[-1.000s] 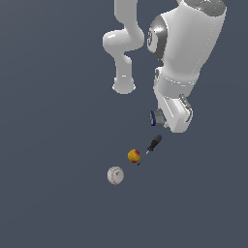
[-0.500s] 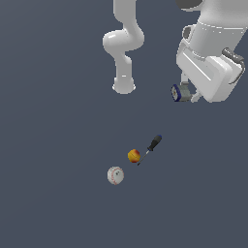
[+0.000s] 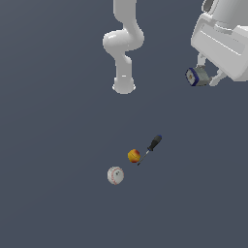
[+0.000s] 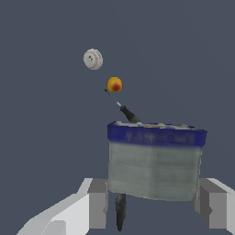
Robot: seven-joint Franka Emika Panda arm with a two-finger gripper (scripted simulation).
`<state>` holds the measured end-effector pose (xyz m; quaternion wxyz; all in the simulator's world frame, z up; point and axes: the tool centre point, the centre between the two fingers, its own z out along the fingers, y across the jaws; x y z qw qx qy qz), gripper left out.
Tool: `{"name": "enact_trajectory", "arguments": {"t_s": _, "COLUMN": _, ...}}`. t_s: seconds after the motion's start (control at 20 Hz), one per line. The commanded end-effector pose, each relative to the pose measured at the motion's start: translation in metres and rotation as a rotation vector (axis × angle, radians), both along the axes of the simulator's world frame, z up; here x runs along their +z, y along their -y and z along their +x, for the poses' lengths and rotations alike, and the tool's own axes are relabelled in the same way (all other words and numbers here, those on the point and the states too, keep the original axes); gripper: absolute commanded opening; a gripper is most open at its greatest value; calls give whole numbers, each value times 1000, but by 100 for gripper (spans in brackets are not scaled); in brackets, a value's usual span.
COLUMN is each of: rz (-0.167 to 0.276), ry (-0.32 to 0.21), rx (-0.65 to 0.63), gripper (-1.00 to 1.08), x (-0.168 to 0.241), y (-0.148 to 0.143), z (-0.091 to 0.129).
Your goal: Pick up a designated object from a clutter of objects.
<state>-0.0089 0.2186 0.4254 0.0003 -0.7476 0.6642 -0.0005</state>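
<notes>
While the arm reaches high at the exterior view's right, the tool [image 3: 206, 77] grips the grey can-like block [image 3: 196, 76] between its 2 fingers [image 4: 97, 203], 1 pressed to each side of the block's grey wall. The block's dark blue end face points toward the exterior view's left, and in the wrist view the blue band runs along the edge of the block farthest from the camera. It hangs clear of the dark worktop [image 3: 58, 203], well apart from the other things. Those 3 lie together on the worktop: the white baseball [image 3: 115, 175], the orange-red ball [image 3: 133, 155] just beside it, and the black-handled screwdriver [image 3: 150, 147], whose thin shaft points at the orange-red ball. From the wrist view the held block hides part of the screwdriver's handle.
</notes>
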Motion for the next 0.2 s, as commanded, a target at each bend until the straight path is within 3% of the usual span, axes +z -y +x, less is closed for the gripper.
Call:
{"name": "enact_trajectory", "arguments": {"t_s": 0.0, "rz": 0, "ry": -1, "rx": -1, "gripper": -100, "x": 5, "y": -3, "z": 0}}
{"name": "enact_trajectory", "arguments": {"t_s": 0.15, "rz": 0, "ry": -1, "rx": -1, "gripper": -100, "x": 7, "y": -4, "z": 0}}
